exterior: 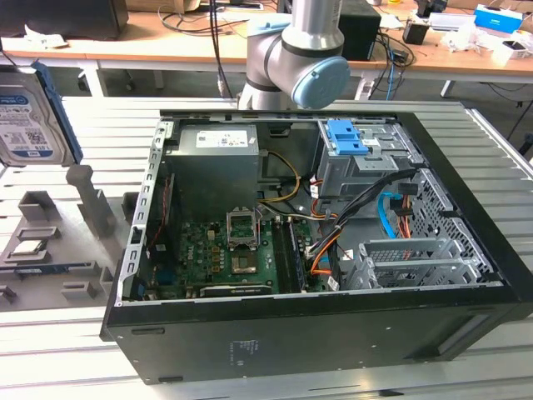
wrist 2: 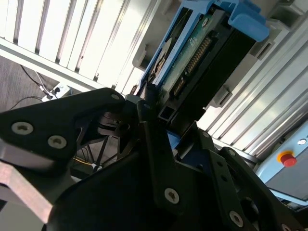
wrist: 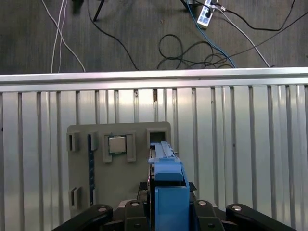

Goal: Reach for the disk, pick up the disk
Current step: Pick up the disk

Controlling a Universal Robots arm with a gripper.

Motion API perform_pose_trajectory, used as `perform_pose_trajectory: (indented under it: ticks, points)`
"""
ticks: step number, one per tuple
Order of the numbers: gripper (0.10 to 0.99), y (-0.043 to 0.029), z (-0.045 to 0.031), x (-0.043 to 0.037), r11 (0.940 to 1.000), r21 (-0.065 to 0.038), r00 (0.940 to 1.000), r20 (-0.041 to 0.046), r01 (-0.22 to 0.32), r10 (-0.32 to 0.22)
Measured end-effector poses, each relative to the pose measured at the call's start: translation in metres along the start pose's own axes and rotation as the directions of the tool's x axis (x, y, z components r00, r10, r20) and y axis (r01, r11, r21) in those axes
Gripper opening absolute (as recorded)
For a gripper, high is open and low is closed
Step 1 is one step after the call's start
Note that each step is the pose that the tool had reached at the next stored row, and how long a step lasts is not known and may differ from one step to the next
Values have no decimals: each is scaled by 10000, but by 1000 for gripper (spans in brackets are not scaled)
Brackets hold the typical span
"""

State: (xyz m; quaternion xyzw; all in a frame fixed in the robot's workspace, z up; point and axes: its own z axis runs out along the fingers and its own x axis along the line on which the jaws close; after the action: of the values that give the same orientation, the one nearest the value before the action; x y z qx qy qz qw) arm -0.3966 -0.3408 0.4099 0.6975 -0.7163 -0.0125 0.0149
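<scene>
— Silver-grey metal, item one: the disk (exterior: 29,117). Location?
— Exterior view's left, up above the grey holder tray (exterior: 50,250). Its blue-and-white label faces the camera, with a blue rail along one edge.
— Held by?
— Claw (wrist: 169,188), closed on the disk (wrist: 168,175), which stands edge-on between its two black sides in the first wrist view. The second wrist view gives the disk's (wrist 2: 192,57) green circuit board and connector row.
— Clear of its slot?
— Probably. The tray's open slot (wrist: 156,134) lies just past the disk's end, but from that angle contact cannot be ruled out.
— Item two?
— Processor chip (wrist: 117,144): square, silver, seated in the tray beside that slot.
— Item three?
— Black computer case (exterior: 333,350), side panel off, on the slatted aluminium counter (exterior: 67,367), to the exterior view's right of the tray. A blue latch (exterior: 346,137) sits inside it.
</scene>
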Motion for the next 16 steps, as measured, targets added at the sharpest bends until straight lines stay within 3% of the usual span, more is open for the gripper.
perform_pose_trajectory:
  ticks: [16]
  points:
    - [365, -14, -305, 1, 10000, -9, 10000, 0, 0, 0]
